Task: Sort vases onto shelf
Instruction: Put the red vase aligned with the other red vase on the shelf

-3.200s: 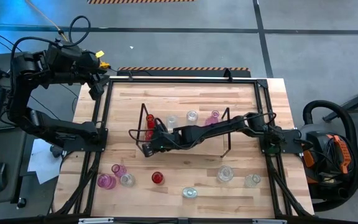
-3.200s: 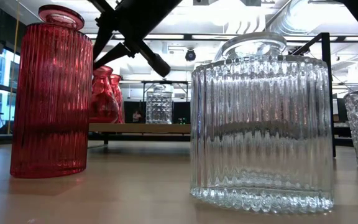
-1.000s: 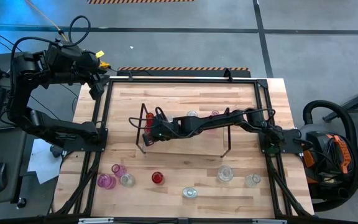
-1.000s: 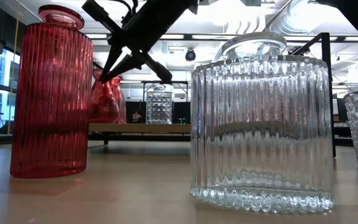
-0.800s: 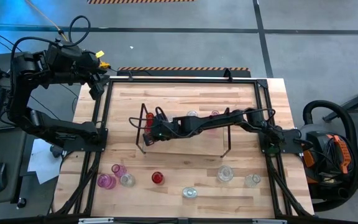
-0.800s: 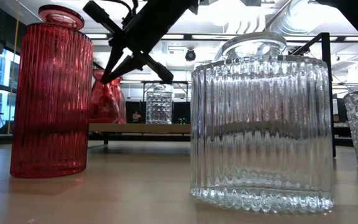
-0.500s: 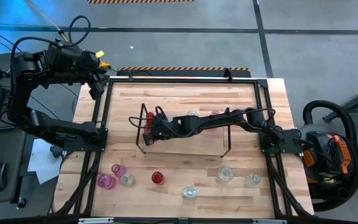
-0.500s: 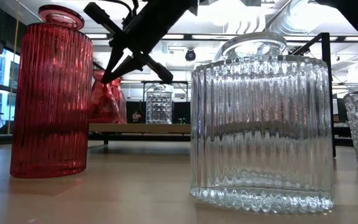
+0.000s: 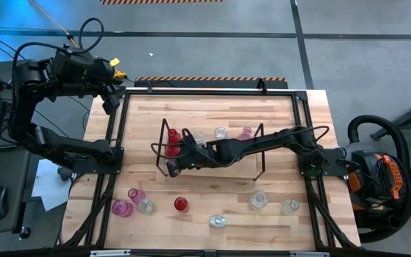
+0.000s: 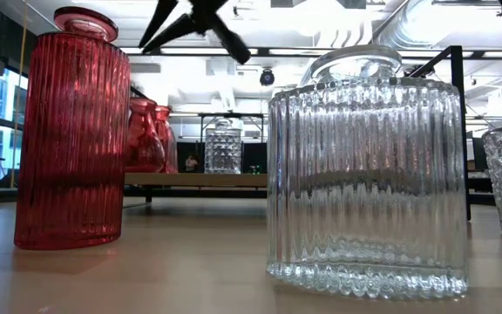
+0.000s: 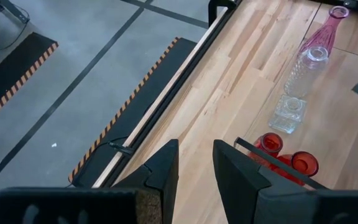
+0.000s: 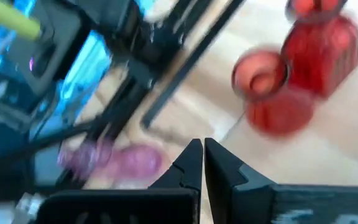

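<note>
Roughly five vases (image 9: 221, 133) stand on the shelf (image 9: 212, 168) at centre frame, seven wait along the counter's (image 9: 205, 107) lower edge; right gripper (image 9: 171, 168) fingers closed, empty.

Left pincer (image 11: 194, 163) empty, fingers parted, above counter (image 11: 241, 93) edge. Beyond: two red vases (image 11: 288, 155) side by side, square clear bottle (image 11: 289, 113), tall clear bottle (image 11: 307, 70), pink bottle (image 11: 325, 34) in row.

the shelf (image 9: 209, 153) is sitting mid-desk (image 9: 212, 107), five vases (image 9: 220, 133) standing in a row on it; seven more vases (image 9: 181, 204) are standing scattered along the desk's near edge.
</note>
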{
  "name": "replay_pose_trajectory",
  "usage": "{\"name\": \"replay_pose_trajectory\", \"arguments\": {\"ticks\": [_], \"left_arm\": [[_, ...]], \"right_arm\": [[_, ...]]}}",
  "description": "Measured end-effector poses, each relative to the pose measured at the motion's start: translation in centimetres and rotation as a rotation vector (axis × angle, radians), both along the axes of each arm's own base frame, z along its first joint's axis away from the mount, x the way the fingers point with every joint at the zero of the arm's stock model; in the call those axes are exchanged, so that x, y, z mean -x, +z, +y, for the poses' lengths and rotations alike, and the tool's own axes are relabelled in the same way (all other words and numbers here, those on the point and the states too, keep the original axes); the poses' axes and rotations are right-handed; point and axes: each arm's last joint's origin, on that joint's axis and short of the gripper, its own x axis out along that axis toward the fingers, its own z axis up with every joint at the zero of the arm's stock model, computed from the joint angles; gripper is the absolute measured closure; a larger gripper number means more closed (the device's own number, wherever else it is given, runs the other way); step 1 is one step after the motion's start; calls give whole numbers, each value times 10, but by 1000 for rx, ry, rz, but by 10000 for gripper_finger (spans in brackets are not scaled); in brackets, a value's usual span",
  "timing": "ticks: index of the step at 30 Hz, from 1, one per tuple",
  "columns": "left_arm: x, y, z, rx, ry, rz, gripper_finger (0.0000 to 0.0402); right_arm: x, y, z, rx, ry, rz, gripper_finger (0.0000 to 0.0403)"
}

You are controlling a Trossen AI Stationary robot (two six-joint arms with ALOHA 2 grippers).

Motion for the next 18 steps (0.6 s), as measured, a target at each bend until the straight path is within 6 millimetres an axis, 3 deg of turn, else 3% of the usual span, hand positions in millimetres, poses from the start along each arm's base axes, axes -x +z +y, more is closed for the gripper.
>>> {"name": "replay_pose_trajectory", "arguments": {"ticks": [8,18], "left_arm": [[0,0,0,-1,-1,1,312],[0,0,0,3,2,-1,312]], "right_arm": [[8,-1,24,-219,310,83,402],[12,15,36,-201,365,55,401]]}}
